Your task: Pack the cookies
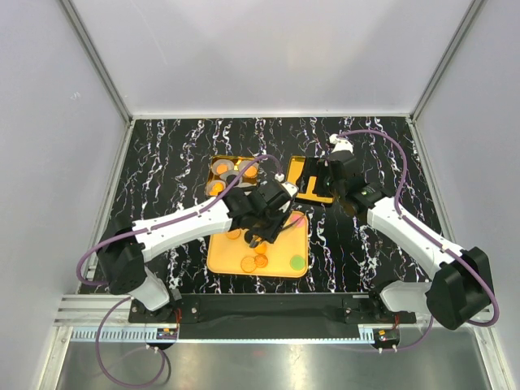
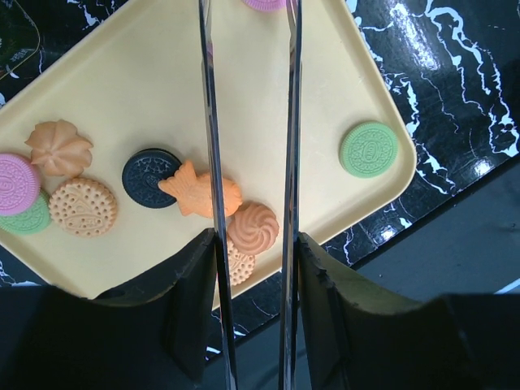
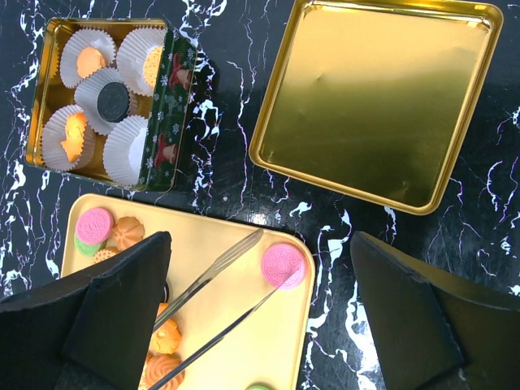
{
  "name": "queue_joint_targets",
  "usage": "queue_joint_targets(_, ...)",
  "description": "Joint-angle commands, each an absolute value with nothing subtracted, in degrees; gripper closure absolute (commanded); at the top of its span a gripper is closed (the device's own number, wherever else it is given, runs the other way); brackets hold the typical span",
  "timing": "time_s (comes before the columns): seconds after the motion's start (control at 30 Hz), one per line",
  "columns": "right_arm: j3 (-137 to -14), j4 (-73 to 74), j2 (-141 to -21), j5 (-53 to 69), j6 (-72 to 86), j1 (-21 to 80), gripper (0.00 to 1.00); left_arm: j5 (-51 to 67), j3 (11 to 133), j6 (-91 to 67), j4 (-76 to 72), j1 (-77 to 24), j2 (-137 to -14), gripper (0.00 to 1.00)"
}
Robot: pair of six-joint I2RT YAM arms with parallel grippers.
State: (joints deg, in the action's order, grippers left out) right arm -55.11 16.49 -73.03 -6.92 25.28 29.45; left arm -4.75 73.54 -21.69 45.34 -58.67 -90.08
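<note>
Several cookies lie on a yellow tray [image 2: 122, 73]: a green one [image 2: 369, 149], a black one [image 2: 149, 178], an orange fish shape [image 2: 197, 192], an orange swirl [image 2: 253, 227] and a pink one [image 3: 283, 265]. My left gripper [image 2: 248, 272] holds metal tongs [image 2: 289, 122] and hovers over the tray [image 1: 223, 256]. The tong tips are spread, and one tip lies over the pink cookie's edge. My right gripper [image 3: 260, 325] is open and empty, above the gold lid [image 3: 374, 106].
A green-walled gold tin [image 3: 175, 89] behind the tray holds white paper cups [image 3: 130, 150], some with cookies in them. The tin [image 1: 231, 175] and the lid [image 1: 313, 195] sit mid-table. Grey walls surround the black marble table.
</note>
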Motion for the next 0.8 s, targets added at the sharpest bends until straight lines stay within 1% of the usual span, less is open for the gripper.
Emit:
queue_joint_targets(0.0, -57.74, 16.0, -71.46, -8.26, 24.35, 29.53, 0.0, -3.87, 76.55, -22.24, 42.8, -59.15, -89.56, 0.55)
queue_joint_targets(0.77, -57.74, 16.08, -71.54, -8.35, 24.35, 29.44, 0.0, -3.08, 76.55, -21.01, 43.16, -60.29, -90.0, 0.55)
